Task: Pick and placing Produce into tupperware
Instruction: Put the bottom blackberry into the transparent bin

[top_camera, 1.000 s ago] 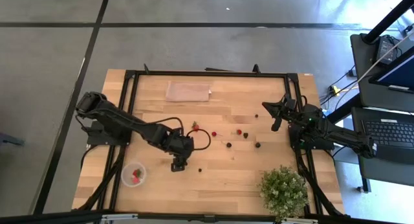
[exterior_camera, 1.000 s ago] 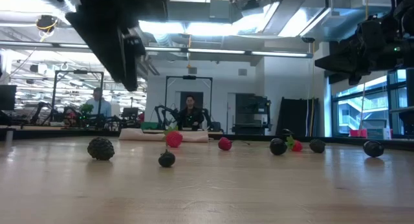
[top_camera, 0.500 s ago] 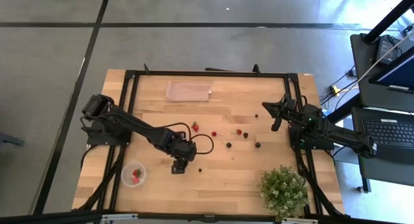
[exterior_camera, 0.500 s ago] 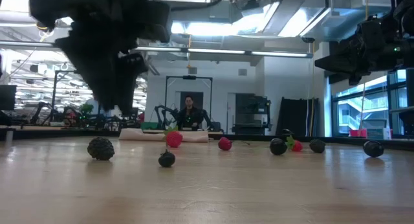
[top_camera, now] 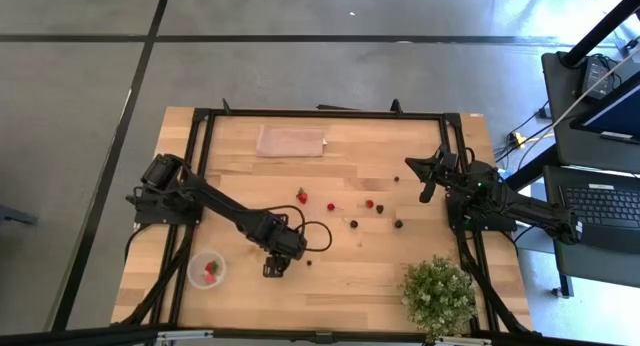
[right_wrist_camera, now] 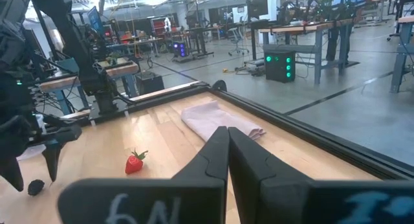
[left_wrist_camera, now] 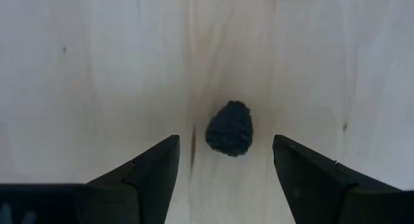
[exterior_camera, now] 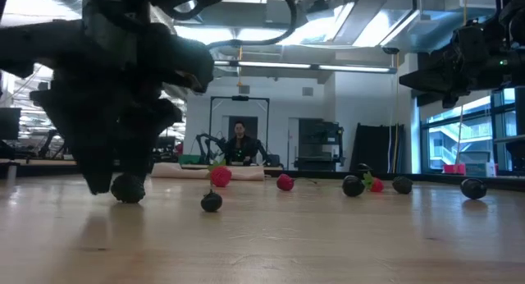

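Even, bright overhead light falls on the desk (top_camera: 340,276), and in the high view shadows are faint and short. In the low view ceiling strip lights (exterior_camera: 312,68) glare white, windows at the room's side blow out, and the left arm (exterior_camera: 123,95) is a near-black, soft-edged silhouette; the near wood is blurred. The left wrist view is washed pale, its dark berry (left_wrist_camera: 229,128) casting only a slight shadow. The right wrist view is sharp far off, with its own fingers (right_wrist_camera: 223,166) blurred.

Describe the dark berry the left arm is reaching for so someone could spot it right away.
Start at the round clear tub near the table's front left, then move right to the left gripper. The dark berry lies on bare wood between its open fingers, untouched. It is bumpy and blackish, unlike the red strawberry farther back.
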Controlling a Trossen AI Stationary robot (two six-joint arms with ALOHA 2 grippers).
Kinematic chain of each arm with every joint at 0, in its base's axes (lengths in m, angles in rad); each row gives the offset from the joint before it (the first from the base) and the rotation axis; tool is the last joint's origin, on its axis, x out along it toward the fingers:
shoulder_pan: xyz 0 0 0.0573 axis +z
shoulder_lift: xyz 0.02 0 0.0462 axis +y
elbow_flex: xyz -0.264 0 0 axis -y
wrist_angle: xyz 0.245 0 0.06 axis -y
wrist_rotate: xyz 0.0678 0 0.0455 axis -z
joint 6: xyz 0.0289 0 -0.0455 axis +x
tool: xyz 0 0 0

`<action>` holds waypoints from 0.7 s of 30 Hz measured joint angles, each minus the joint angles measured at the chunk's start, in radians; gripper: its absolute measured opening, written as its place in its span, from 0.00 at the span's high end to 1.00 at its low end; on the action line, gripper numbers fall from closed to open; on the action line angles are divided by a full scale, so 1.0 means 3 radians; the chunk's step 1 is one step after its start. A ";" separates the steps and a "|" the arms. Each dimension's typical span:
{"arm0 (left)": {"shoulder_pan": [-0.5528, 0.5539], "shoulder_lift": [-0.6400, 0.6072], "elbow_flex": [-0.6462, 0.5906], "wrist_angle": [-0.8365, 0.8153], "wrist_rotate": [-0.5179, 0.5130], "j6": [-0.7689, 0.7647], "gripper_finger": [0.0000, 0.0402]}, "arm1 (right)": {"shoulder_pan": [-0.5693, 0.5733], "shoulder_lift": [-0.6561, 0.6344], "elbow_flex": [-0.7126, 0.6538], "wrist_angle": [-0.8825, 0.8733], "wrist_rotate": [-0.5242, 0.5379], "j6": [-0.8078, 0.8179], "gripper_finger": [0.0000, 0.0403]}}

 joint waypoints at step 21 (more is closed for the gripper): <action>-0.0004 0.0120 0.0009 0.0183 0.0034 0.0190 0.47 | 0.0000 0.0001 -0.0001 0.0000 -0.0001 0.0001 0.97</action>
